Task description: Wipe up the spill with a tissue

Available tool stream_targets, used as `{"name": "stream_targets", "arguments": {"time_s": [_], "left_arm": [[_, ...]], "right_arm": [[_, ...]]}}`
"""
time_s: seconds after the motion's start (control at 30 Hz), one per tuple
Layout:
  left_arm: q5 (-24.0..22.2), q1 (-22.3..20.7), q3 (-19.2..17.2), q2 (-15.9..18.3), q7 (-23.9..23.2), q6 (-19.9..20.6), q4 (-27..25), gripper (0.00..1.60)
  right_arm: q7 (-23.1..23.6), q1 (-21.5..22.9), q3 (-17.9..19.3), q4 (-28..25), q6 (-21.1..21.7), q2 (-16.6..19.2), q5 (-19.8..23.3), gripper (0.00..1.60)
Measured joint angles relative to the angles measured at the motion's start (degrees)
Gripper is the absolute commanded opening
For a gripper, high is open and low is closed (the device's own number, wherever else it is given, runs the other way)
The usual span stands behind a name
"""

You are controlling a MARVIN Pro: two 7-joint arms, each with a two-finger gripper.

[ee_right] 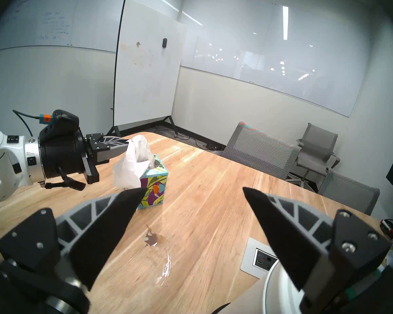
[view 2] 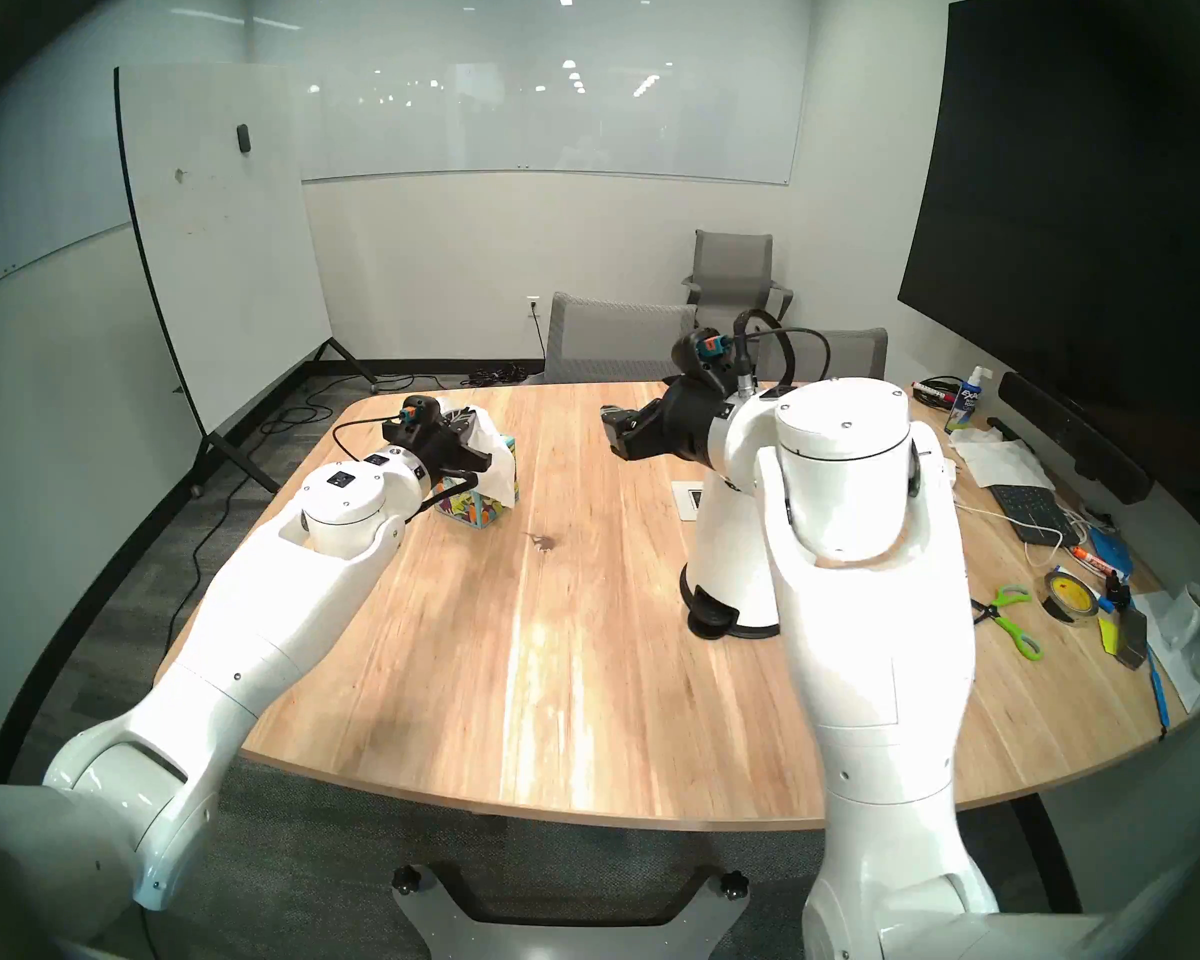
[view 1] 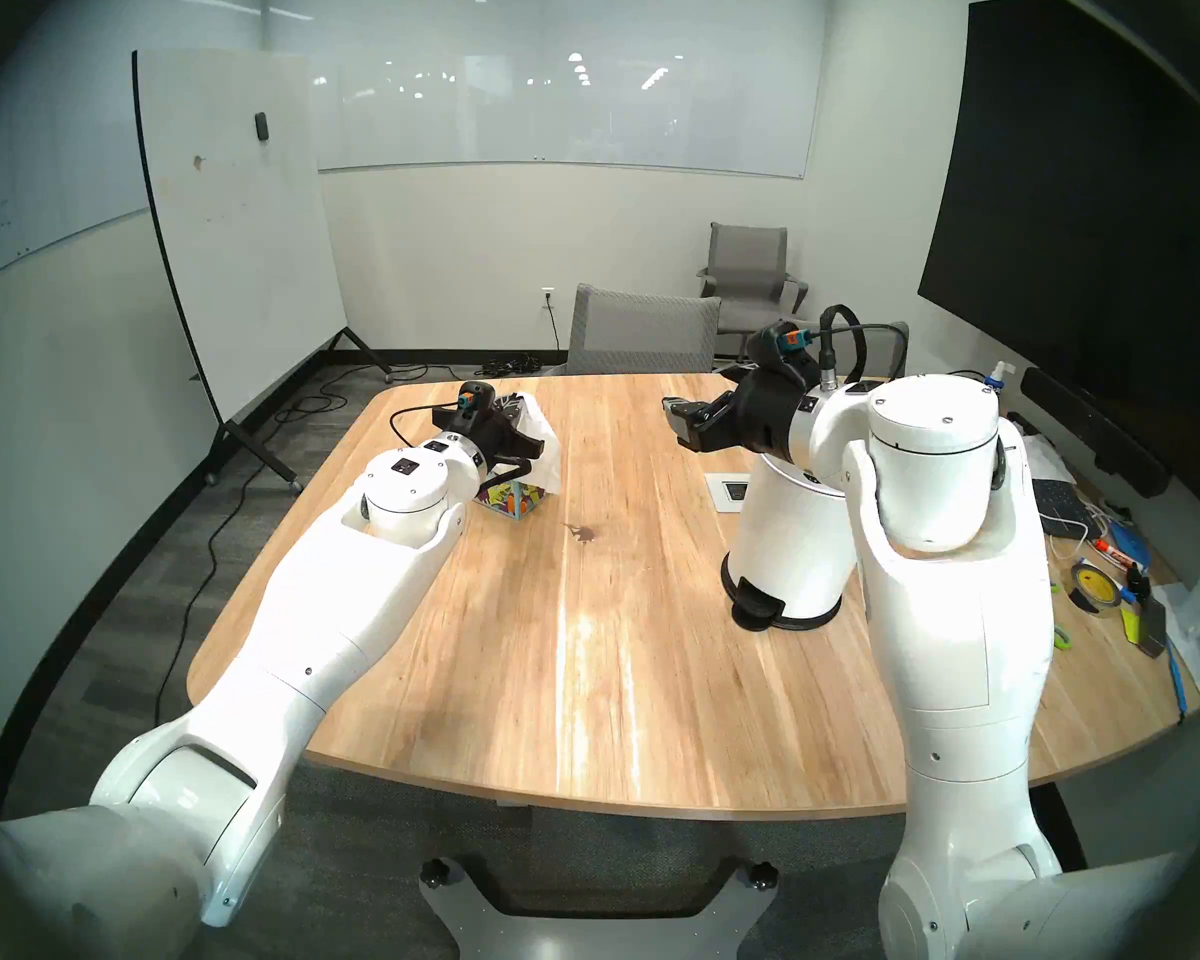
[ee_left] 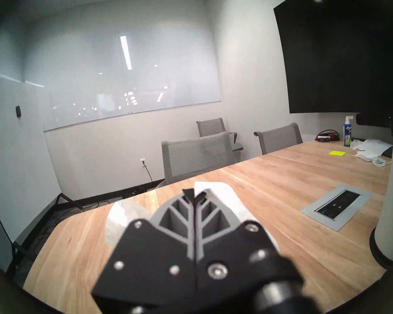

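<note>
The left gripper (ee_right: pixel 126 145), black with grey ribbed fingers, is pinched together on the tissue (ee_right: pixel 132 164), a thin, crumpled white paper sheet. It reaches out level above the table (view 1: pixel 618 661), a light wooden top with rounded corners. In the left wrist view the two fingers meet along one line and white paper spreads out on both sides of them (ee_left: pixel 222 193). The sheet hangs down from the fingertips, and its lower folds drape over the top of the tissue box (ee_right: pixel 154 189), a cube-shaped carton printed with teal, purple and yellow toucans, which stands just below the gripper. Whether the tissue is wholly free of the box's opening cannot be told.

The spill (view 1: pixel 581 532), a small dark brown splat with spiky edges, lies on bare wood below and to the right of the left gripper, near the box but apart from it. In the right wrist view a thin wet streak (ee_right: pixel 166 268) glints just beside it.

The right gripper (view 1: pixel 684 422), of the same black and grey make, stands with its fingers wide apart and nothing between them, raised over the table's far right part. Below it stands the pedal bin (view 1: pixel 791 536), a white cylinder with a black base, next to a grey socket panel (ee_right: pixel 256 259) set flush in the wood.
</note>
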Motion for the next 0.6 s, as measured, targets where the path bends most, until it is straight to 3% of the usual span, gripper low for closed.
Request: {"name": "stream_targets", "arguments": {"time_s": [0.6], "left_arm": [[-3.52, 1.24, -5.22, 4.54, -5.30, -2.71, -13.10, 0.00]], "right_arm": [[0.00, 0.00, 0.00, 0.02, -0.01, 0.00, 0.00, 1.60]]}}
